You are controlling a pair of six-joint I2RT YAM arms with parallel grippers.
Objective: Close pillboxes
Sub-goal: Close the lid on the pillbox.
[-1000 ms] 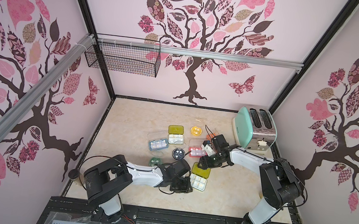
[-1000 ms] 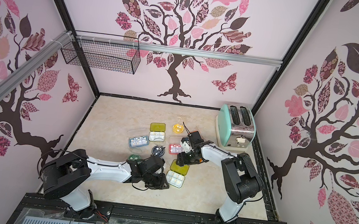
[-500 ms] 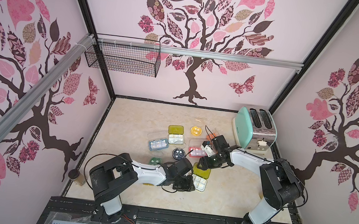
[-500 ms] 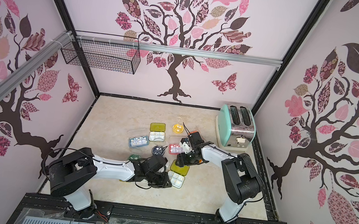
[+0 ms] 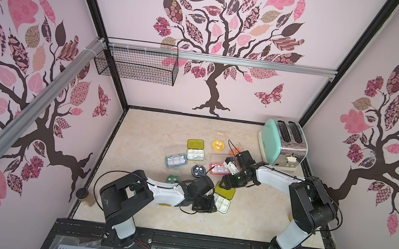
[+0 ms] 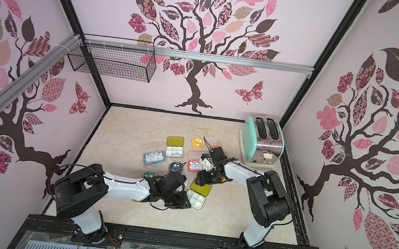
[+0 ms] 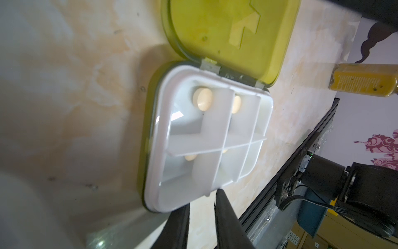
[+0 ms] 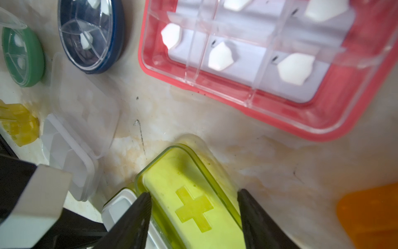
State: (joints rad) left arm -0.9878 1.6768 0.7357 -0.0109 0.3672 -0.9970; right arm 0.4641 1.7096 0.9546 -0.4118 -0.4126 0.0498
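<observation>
**Two arms on one lime pillbox, lid not yet down**

Nearest us, the left gripper (image 7: 201, 200) has its jaws part open with nothing between them, tips right at the near edge of the lime pillbox (image 5: 222, 199) and its white tray (image 7: 206, 140); that looks like a brace, so the box won't skate across the table (image 5: 152, 134) when the lid folds. Just beyond, the right gripper (image 8: 193, 191) stands spread wide astride the lime lid (image 7: 228, 28), which lies hinged back; contact I can't tell, but it's placed to swing it over the pills (image 7: 202, 101). Further on, the red pillbox (image 5: 218, 169), the blue pillbox (image 5: 175, 160) and a second lime pillbox (image 5: 195, 153) all lie open, and the toaster (image 5: 282, 142) sits at the back, out of play
</observation>
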